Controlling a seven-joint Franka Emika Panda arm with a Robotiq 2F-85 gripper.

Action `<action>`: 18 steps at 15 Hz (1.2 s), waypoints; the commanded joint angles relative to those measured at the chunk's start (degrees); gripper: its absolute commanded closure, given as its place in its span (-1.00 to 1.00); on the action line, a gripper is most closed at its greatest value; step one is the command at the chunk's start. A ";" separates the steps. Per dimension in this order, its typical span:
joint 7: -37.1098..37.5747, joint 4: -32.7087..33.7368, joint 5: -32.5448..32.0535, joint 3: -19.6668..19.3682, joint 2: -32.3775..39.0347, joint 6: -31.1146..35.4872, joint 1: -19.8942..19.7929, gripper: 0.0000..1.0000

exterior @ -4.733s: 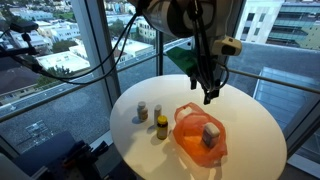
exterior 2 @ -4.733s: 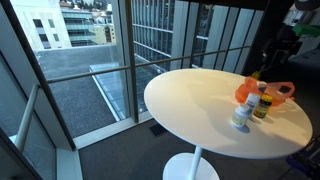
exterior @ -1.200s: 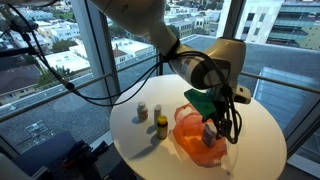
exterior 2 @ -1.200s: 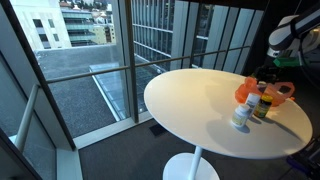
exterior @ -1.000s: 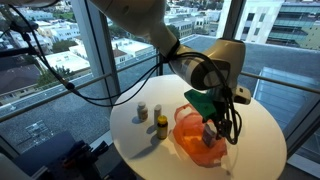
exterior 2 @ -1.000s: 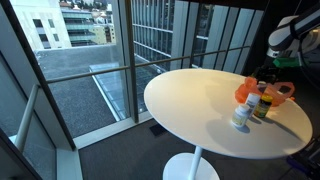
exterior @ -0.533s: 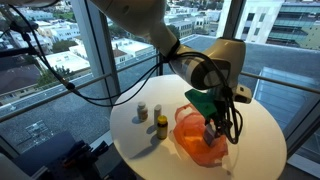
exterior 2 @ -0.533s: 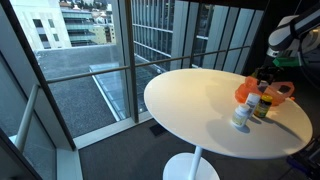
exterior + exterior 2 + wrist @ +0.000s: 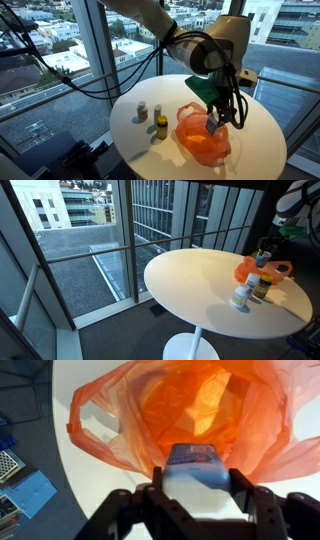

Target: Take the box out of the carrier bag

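The orange carrier bag [image 9: 203, 143] lies open on the round white table [image 9: 135, 140]; it also shows in the other exterior view as the bag [image 9: 275, 270]. My gripper [image 9: 214, 122] hangs just above the bag's mouth, shut on the box [image 9: 213, 125]. In the wrist view the box [image 9: 196, 466] is pale with a blue printed label. It sits between the two fingers [image 9: 160, 488] of the gripper [image 9: 197, 485], over the bag's open mouth [image 9: 205, 405]. The box's lower end shows below the fingers.
Three small bottles [image 9: 142, 112] [image 9: 161, 126] stand on the table left of the bag, also seen as bottles [image 9: 241, 296] [image 9: 262, 286]. Window glass and a frame [image 9: 96, 50] stand close behind the table. Blue items [image 9: 30, 492] lie on the floor beyond the table edge.
The jaws have shut on the box inside the bag. The arm has risen since, lifting the box up to the bag's mouth.
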 commanded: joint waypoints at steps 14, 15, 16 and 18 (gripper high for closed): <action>-2.04 -15.41 -7.99 0.07 -19.29 -3.61 3.35 0.17; -2.06 -16.36 -8.71 0.03 -20.05 -3.61 3.29 0.17; -2.07 -17.25 -9.41 -0.01 -20.73 -3.47 3.19 0.17; -2.00 -18.78 -10.78 -0.08 -21.90 -3.70 3.04 0.17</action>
